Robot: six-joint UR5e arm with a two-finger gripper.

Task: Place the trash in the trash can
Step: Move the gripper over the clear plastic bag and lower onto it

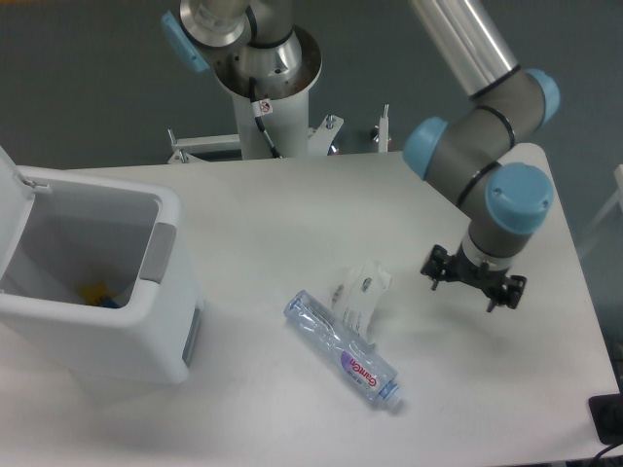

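Observation:
A clear plastic bottle [343, 350] with a purple-and-red label lies on its side near the table's front middle, cap toward the front right. A smaller clear cup-like piece [362, 287] rests just behind it, touching or nearly touching the bottle. The white trash can [92, 292] stands at the left with its lid raised and its inside showing. My gripper [473, 281] hangs over the table to the right of the cup-like piece, apart from it, pointing down with nothing in it. Its fingers show below the wrist, wide apart.
The arm's base column [263, 78] rises at the back edge of the table, with small metal brackets [382, 131] beside it. Something yellow and blue [101, 293] lies at the bottom of the bin. A dark object [608, 418] sits off the table's front right corner.

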